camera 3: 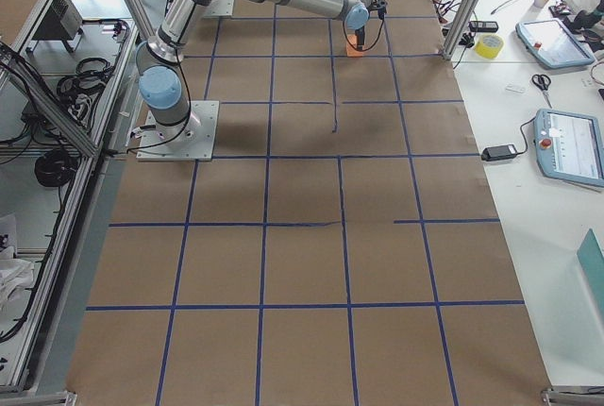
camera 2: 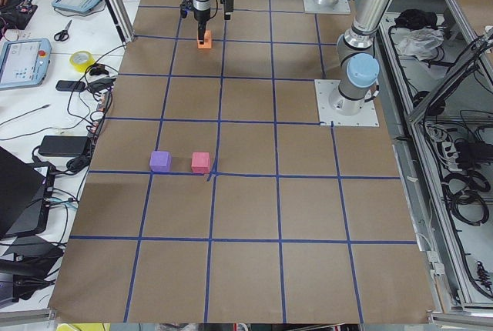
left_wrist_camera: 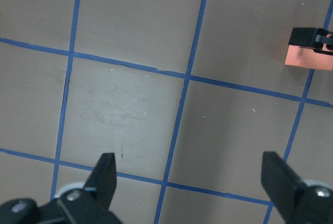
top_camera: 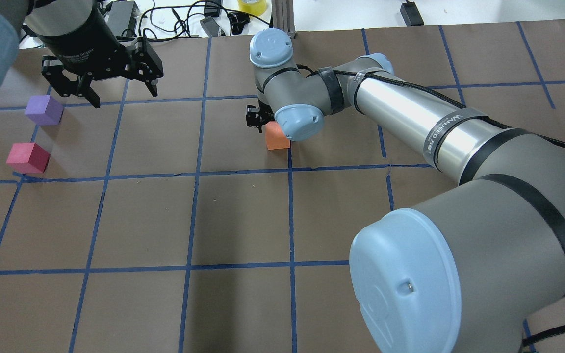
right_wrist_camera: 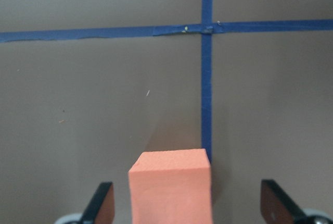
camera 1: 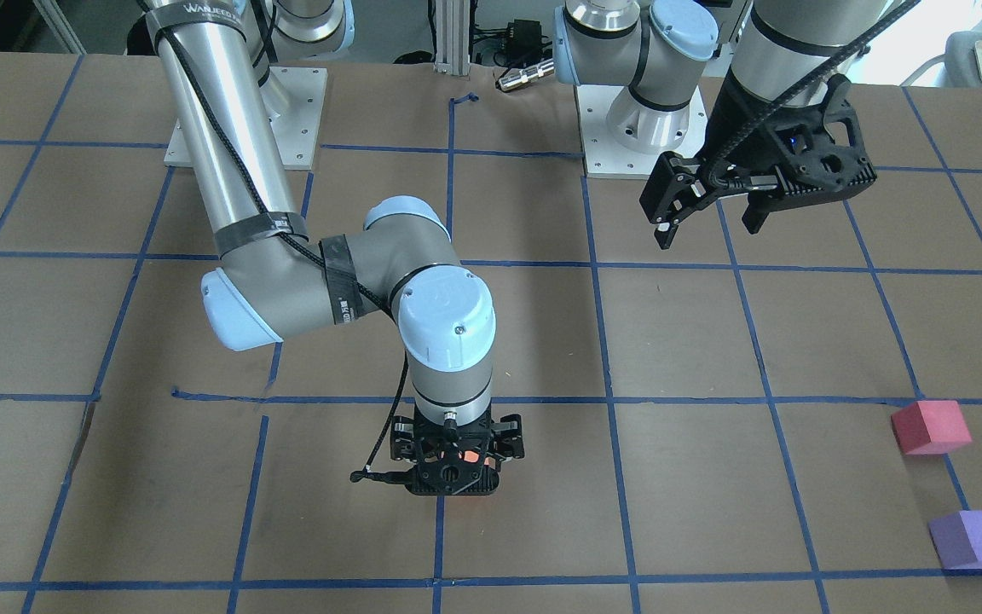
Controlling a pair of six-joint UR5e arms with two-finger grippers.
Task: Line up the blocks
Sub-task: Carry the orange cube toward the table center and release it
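Although the wrist hides most of it in the front-facing view, the orange block (camera 1: 470, 458) peeks out directly beneath the right gripper (camera 1: 459, 465). The left gripper (camera 1: 707, 213) hangs high, spread and empty, well apart from the pinkish-red block (camera 1: 930, 426) and the purple block (camera 1: 973, 539). Overhead, those two sit near each other on the left arm's side. A strap (top_camera: 451, 128) on the right forearm reads roughly "WAN…", the rest unclear. From the right wrist, the fingers stand wide either side of the orange block without touching it, so it looks just released.
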